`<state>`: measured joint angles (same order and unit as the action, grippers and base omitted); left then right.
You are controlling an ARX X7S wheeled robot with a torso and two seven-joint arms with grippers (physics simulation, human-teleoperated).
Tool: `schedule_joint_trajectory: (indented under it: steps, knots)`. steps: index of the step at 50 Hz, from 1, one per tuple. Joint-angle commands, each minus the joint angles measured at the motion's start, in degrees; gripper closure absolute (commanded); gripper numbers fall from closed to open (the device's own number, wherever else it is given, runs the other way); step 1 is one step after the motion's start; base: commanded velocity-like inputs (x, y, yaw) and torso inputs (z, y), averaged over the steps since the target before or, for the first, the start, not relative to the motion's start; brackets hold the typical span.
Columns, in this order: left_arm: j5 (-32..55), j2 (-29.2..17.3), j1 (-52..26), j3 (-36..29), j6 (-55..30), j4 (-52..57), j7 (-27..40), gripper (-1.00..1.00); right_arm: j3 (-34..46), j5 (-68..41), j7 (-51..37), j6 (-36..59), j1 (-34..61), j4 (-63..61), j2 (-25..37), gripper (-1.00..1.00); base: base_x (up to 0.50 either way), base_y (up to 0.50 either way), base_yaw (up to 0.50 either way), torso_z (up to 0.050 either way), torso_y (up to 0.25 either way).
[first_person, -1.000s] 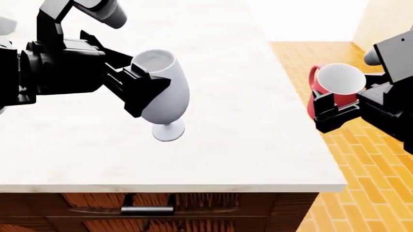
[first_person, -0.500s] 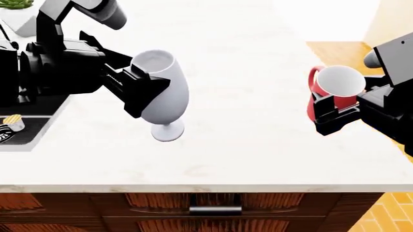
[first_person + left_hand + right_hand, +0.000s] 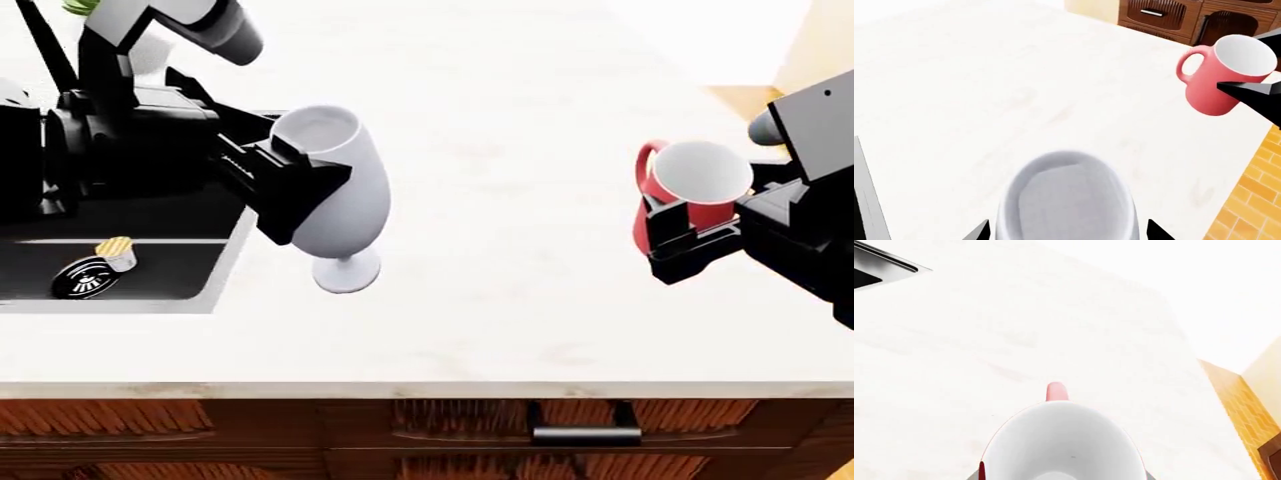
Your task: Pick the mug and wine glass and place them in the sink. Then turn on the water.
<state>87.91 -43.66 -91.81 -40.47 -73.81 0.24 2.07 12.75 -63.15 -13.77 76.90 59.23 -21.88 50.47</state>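
Over the last second the head view slides along the counter: the sink [image 3: 200, 300], absent a second ago and only a corner half a second ago, now shows its black basin and chrome drain [image 3: 83, 277] at the view's left, while the orange floor on the right has nearly gone. Arm poses look unchanged, so the base, not the arms, appears to be doing the travelling. Left gripper [image 3: 287, 190] is pinched on the bowl of the wine glass [image 3: 340, 195], held clear of the countertop [image 3: 534, 300], just beside the sink's near right corner. Right gripper [image 3: 687, 235] clamps the mug [image 3: 687, 190], tilted mouth-forward, well apart from the sink. A small yellowish object [image 3: 115, 251] lies by the drain; identity unclear. Judgement: carry phase nearly over for the glass; mug needs more travel. Water not yet running, as far as visible.
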Motion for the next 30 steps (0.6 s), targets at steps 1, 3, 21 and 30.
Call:
schedule_joint_trajectory:
  steps: [1,3,21,30]
  knots:
    - [0.4,0.0,-0.5,0.4,0.4,-0.2,0.8,1.0,-0.5,0.5,0.0,-0.2,-0.2,-0.5,0.5,1.0,0.0,0.5,0.0,0.0,0.0]
    - [0.4,0.0,-0.5,0.3,0.4,-0.2,0.8,1.0,-0.6,0.4,-0.1,-0.2,-0.3,-0.5,0.6,1.0,0.0,0.5,0.0,0.0,0.0]
    - [0.4,0.0,-0.5,-0.1,0.8,-0.2,0.7,1.0,0.0,0.4,-0.2,-1.0,-0.7,-0.3,0.8,1.0,0.0,0.5,0.0,0.001,0.001]
    - [0.0,-0.3,-0.3,-0.3,1.2,-0.3,0.2,1.0,0.4,0.1,-0.5,-0.8,-0.3,-0.2,0.8,1.0,0.0,0.5,0.0,0.0,0.001]
